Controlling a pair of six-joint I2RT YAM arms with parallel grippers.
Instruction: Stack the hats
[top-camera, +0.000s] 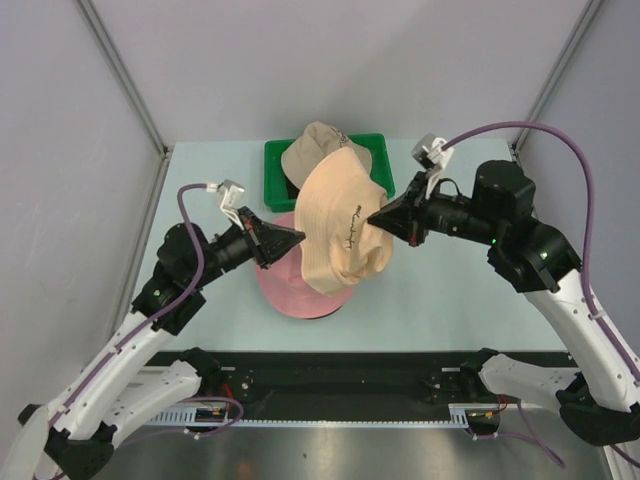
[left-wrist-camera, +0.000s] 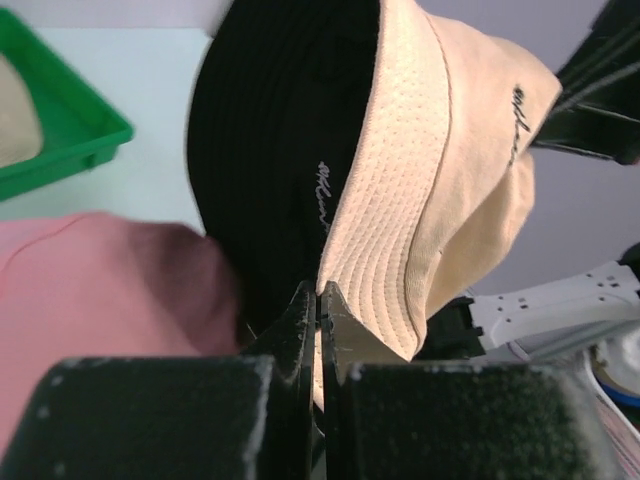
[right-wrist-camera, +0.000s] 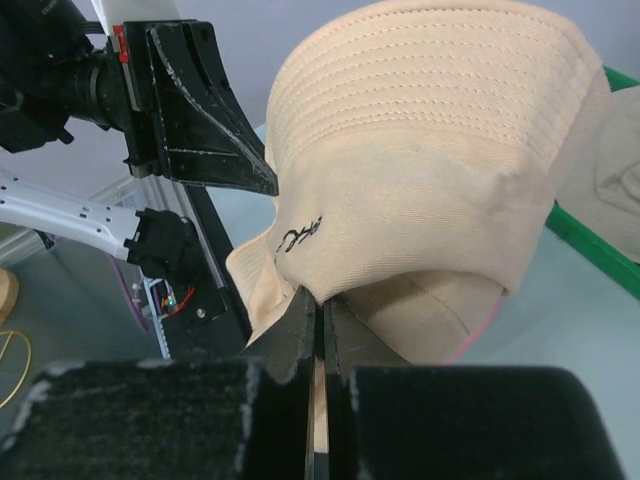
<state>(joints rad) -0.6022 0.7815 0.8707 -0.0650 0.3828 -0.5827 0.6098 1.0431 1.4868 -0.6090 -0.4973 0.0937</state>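
together the left gripper (top-camera: 297, 236) and right gripper (top-camera: 375, 219) pinch the beige hat (top-camera: 345, 225) over the pink hat (top-camera: 290, 290)

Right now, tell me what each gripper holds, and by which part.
Both hold the soft beige fabric bucket hat: the left gripper pinches its stitched brim edge, the right gripper a fold opposite, by the embroidered mark.

The left arm (top-camera: 120, 360) and right arm (top-camera: 590, 320) had white lower links, black upper joints and purple cables (top-camera: 520, 125). The left tool (top-camera: 298, 235) and right tool (top-camera: 374, 218) were black tapering wedges, scuffed pale at the edges.
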